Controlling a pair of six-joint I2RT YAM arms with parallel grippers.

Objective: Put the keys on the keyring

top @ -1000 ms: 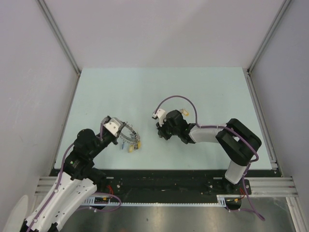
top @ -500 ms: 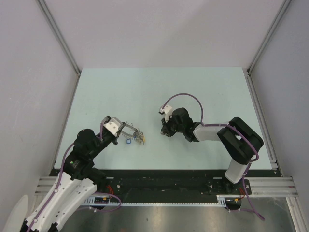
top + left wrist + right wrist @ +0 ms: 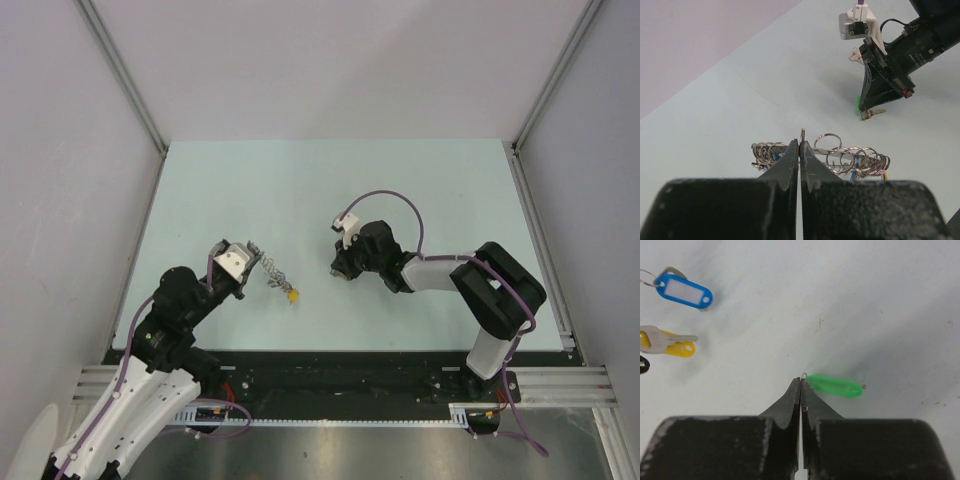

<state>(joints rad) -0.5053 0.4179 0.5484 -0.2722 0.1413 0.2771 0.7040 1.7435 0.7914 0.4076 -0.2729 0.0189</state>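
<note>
The keyring (image 3: 272,273) is a bundle of grey keys and small rings with a yellow tag at its near end. My left gripper (image 3: 247,262) is shut on its wire ring (image 3: 802,135), and the bundle (image 3: 855,159) hangs just past the closed fingertips. My right gripper (image 3: 341,270) is shut, tip down on the table, pinching the small ring of the green key (image 3: 835,385). From the left wrist the green head (image 3: 858,103) and silver blade (image 3: 873,114) show at the right gripper's tip (image 3: 866,108). A yellow-headed key (image 3: 667,343) lies at the right wrist view's left edge.
A blue tag with a white label (image 3: 685,291) lies above the yellow-headed key. Another silver key (image 3: 856,56) lies behind the right gripper. The pale table (image 3: 330,190) has grey walls on three sides, and metal rails run along its edges.
The keyring has swung round in the still left gripper, so the bundle now shows as a thin line with the yellow tag at its end. The right wrist rolled and its tip stayed at about the same height.
</note>
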